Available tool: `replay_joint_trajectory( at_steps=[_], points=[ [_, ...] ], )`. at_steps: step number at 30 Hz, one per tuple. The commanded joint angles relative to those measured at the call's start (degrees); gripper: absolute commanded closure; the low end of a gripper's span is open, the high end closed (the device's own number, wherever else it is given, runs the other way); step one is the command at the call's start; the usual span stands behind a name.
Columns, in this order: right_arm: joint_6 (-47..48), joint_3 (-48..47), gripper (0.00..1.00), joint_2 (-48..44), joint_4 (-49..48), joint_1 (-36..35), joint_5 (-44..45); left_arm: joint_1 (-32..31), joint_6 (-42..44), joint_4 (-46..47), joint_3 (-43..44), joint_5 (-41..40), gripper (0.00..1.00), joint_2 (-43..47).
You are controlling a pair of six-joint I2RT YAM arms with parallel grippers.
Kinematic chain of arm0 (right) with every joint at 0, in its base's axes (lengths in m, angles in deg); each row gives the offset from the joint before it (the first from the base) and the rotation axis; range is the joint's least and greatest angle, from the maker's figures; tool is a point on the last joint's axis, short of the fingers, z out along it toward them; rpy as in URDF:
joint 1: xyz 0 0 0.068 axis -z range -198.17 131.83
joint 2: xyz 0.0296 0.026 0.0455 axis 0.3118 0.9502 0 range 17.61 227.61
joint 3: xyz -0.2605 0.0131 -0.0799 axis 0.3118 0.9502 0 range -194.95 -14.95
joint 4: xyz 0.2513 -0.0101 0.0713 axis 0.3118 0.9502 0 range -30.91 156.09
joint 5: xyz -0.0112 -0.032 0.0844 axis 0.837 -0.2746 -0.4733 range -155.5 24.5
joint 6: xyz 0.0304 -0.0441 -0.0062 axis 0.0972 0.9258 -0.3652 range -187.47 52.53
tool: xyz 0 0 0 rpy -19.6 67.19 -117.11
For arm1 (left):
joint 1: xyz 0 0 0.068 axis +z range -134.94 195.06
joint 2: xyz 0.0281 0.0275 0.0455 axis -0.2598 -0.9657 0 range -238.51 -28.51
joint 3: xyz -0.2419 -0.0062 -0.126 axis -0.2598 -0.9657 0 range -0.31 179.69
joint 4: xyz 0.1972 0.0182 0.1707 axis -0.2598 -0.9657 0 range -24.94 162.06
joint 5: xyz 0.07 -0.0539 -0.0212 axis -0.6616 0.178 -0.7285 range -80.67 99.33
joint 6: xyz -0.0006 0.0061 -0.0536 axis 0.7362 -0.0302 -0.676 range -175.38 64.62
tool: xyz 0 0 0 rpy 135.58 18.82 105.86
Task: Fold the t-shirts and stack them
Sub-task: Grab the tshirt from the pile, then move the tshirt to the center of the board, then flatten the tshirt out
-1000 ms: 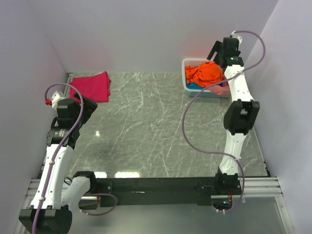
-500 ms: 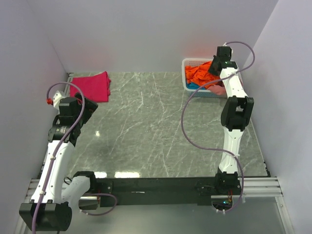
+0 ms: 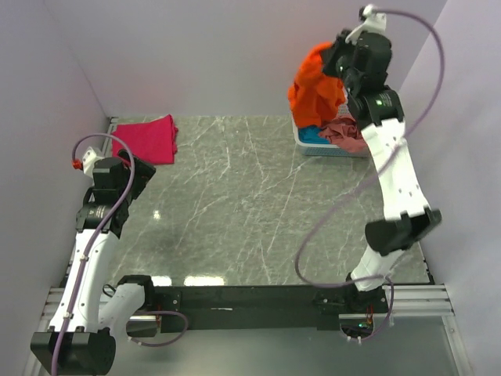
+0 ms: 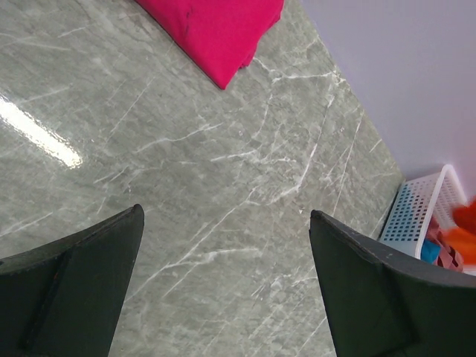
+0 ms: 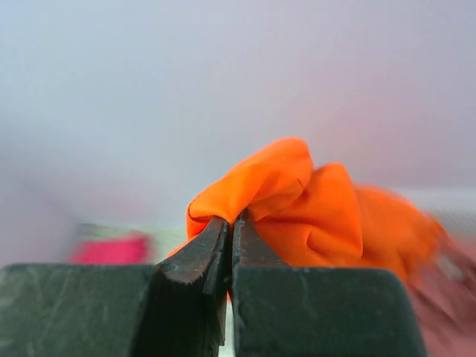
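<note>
An orange t-shirt (image 3: 315,84) hangs bunched above the white basket (image 3: 307,146) at the back right, with my right gripper (image 3: 335,59) shut on its top fold. The right wrist view shows the jaws pinched together on the orange t-shirt (image 5: 297,204). A salmon-pink t-shirt (image 3: 346,131) and a teal one (image 3: 311,135) lie in the basket. A folded magenta-red t-shirt (image 3: 148,138) lies flat at the back left corner; it shows as the magenta-red t-shirt (image 4: 216,30) in the left wrist view. My left gripper (image 4: 223,223) hovers open over bare table near the left side, holding nothing.
The marble table top (image 3: 235,204) stretches between the folded shirt and the basket (image 4: 416,212). Walls close in the back and both sides. My right arm's cable (image 3: 313,235) loops over the table's right half.
My right gripper dropped into the basket, shut on the orange t-shirt and lifted it well above the basket. The left arm has stayed put.
</note>
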Motion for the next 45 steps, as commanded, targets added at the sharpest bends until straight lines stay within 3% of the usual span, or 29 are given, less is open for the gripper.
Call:
replay_joint_trajectory(
  at_steps=[1, 6, 10, 12, 13, 15, 16, 18, 19, 21, 22, 25, 27, 31, 33, 39, 45],
  points=[
    [1.81, -5.51, 1.00, -6.50, -5.92, -5.07, -2.92, 0.27, -0.84, 3.00, -1.20, 1.46, 0.00, 0.56],
    [2.95, -3.68, 1.00, -12.74, -6.62, -16.84, -9.00, 0.27, -1.10, 2.22, -0.77, 1.64, 0.01, -0.23],
    [1.74, 12.52, 1.00, -20.28, -9.87, -21.43, -4.87, 0.27, -3.03, 1.77, -1.38, 1.64, 0.01, 0.30],
    [-1.68, 19.67, 1.00, -22.32, -10.66, -21.35, 0.38, 0.27, -3.30, 1.77, -2.08, 2.08, 0.01, 1.00],
    [-2.92, 27.97, 1.00, -24.59, -11.19, -20.91, 5.63, 0.27, -3.38, 1.69, -2.26, 2.08, 0.00, 1.35],
    [-8.95, 36.71, 0.99, -26.89, -12.51, -17.59, 7.00, 0.27, -3.56, 1.42, -2.96, 1.73, 0.01, 2.05],
    [-10.91, 45.28, 0.93, -29.08, -12.95, -16.00, 4.30, 0.27, -3.73, 1.42, -3.14, 1.64, 0.01, 2.23],
    [-17.56, 53.50, 0.78, -30.76, -13.57, -11.96, 2.52, 0.27, -4.09, 0.98, -4.19, 1.81, 0.00, 2.32],
    [-19.00, 60.07, 0.58, -31.81, -13.22, -8.72, 1.74, 0.27, -4.87, 0.81, -4.72, 2.25, 0.01, 2.06],
    [-20.24, 64.86, 0.38, -32.35, -11.20, -6.50, 2.59, 0.27, -5.06, 1.24, -6.12, 6.00, 0.01, 0.57],
    [-19.55, 67.75, 0.15, -32.96, -10.06, -6.49, 4.09, 0.27, -4.01, 2.20, -6.65, 7.95, 0.01, -0.31],
    [-18.05, 72.69, 0.13, -34.28, -7.06, -6.58, 5.25, -0.42, -2.51, 6.77, -10.16, 16.65, 0.01, -5.05],
    [-17.26, 75.93, 0.12, -35.07, -6.54, -6.67, 3.40, -3.66, -2.59, 8.79, -10.96, 16.42, 0.00, -9.36],
    [-14.97, 80.96, 0.13, -36.83, -8.20, -7.02, 0.67, -20.77, -2.25, 7.23, -8.86, 12.80, 0.00, -17.61],
    [-14.79, 82.45, 0.13, -37.36, -8.29, -7.11, 1.11, -23.71, -2.77, 5.21, -8.42, 12.02, 0.00, -21.66],
    [-14.80, 84.13, 0.14, -37.01, -9.08, -7.02, 2.43, -31.53, -6.19, 1.16, -11.31, 10.25, 0.01, -23.08],
    [-14.70, 82.81, 0.15, -33.76, -8.82, -7.02, 2.43, -38.30, -9.44, -2.35, -13.51, 7.80, 0.13, -22.99]
  ],
)
